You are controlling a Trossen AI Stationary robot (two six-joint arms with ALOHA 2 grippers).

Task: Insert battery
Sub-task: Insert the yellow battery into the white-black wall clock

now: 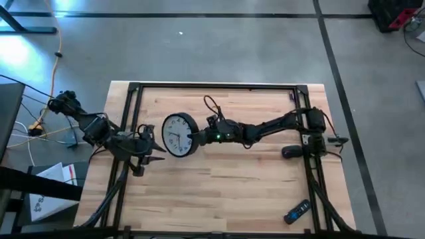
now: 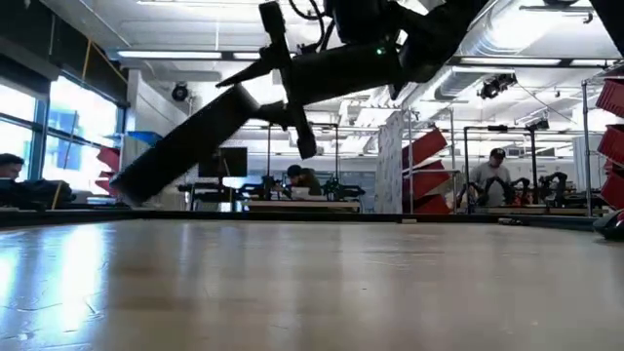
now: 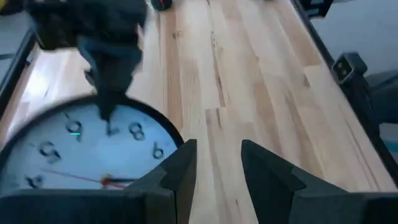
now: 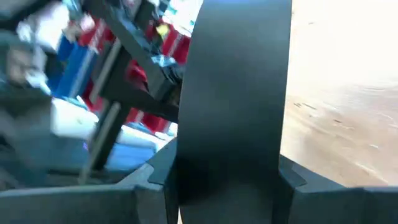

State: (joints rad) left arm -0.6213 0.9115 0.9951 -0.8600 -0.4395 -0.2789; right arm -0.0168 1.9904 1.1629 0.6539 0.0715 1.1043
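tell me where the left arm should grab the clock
Take the clock by its black rim on the left edge, opposite the right end effector already clamped on the other edge. It is lifted and tilted, so the left end effector can straddle the rim.

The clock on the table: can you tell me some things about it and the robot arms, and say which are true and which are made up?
1. The right gripper is clamped on the rim of the wall clock. True.
2. The clock lies flat on the wooden table. False: the low view shows it lifted off and tilted.
3. The left gripper is holding the clock too. False: its fingers are open and empty, beside the clock.
4. The clock face is white with a black rim. True.
5. A remote control lies near the table's corner on the right arm's side. True.
6. The remote sits right under the clock. False: it lies far from it.
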